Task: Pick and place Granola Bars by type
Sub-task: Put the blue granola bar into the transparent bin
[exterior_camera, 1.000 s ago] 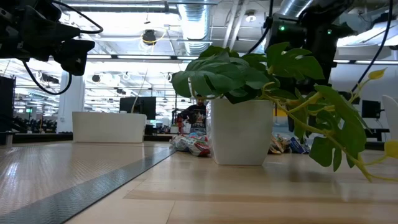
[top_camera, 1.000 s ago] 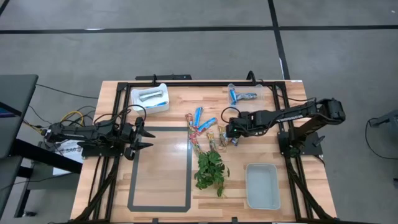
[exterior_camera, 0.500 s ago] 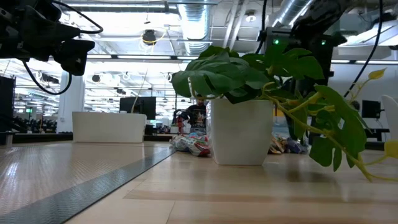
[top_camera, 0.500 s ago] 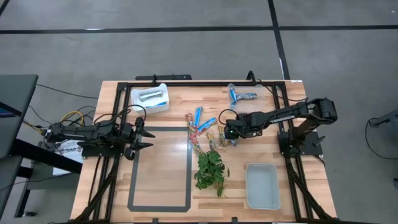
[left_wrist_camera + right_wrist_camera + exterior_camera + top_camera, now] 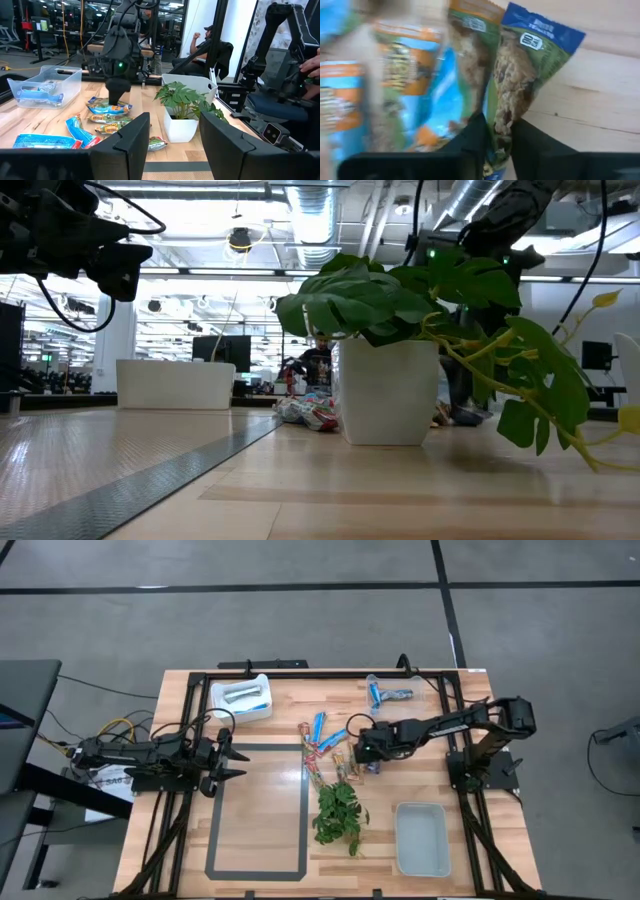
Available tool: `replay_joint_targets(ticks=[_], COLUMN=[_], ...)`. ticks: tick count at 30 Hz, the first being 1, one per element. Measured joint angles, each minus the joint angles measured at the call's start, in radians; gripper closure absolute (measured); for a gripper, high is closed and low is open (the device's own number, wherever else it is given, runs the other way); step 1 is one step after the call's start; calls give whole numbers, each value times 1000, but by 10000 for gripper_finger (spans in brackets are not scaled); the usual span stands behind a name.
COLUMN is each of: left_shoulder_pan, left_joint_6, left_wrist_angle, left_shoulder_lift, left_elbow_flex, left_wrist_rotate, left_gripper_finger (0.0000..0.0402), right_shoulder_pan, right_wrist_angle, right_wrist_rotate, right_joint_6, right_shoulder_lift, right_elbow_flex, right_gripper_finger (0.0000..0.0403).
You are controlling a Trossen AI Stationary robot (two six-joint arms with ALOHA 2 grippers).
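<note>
Loose granola bars lie flat mid-table: blue ones (image 5: 320, 727), red/pink ones (image 5: 313, 753) and a mixed pile (image 5: 346, 764). My right gripper (image 5: 360, 751) is low over that pile, shut on a blue-and-green wrapped bar (image 5: 516, 80). The left wrist view also shows the right gripper (image 5: 118, 93) standing on the bars (image 5: 108, 118). My left gripper (image 5: 236, 762) hovers open near the table's left side, apart from the bars (image 5: 172, 142). My right gripper pinches the blue-and-green bar by its near end (image 5: 501, 129), between the two fingers (image 5: 476, 134). The fingers come from above, slanting down toward the table's left. The rest of the bar lies flat on the wood beside other bars.
A white bin (image 5: 242, 698) at the far left holds blue bars. A clear container (image 5: 386, 692) at the far edge holds more. A white tray (image 5: 422, 838) sits near right. A potted plant (image 5: 338, 812) stands just nearside of the pile. A taped rectangle (image 5: 257, 810) marks the left half.
My right gripper has moved toward the table's left and down onto the mixed pile of bars. The left arm has stayed still.
</note>
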Motion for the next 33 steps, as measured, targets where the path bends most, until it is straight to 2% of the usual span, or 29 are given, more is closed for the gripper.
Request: replay_joint_targets(ticks=[4,8,12,17,26,33], left_shoulder_pan=[0,0,0,0,0,0], left_joint_6=[0,0,0,0,0,0], left_wrist_angle=[0,0,0,0,0,0], left_shoulder_lift=[0,0,0,0,0,0], left_elbow_flex=[0,0,0,0,0,0], left_wrist_rotate=[0,0,0,0,0,0], left_gripper_finger=[237,237,237,237,237,237], right_shoulder_pan=[-2,-2,-4,-35,-118,-168], right_wrist_angle=[6,9,34,155,410,433], right_wrist_rotate=[9,45,111,178,169,167], right_joint_6=[-34,-53,-112,-235,-368,-448], right_shoulder_lift=[-41,-102,-187,-293,-415,-424], right_elbow_flex=[1,1,0,0,0,1], right_gripper_finger=[382,397,387,375,386,383])
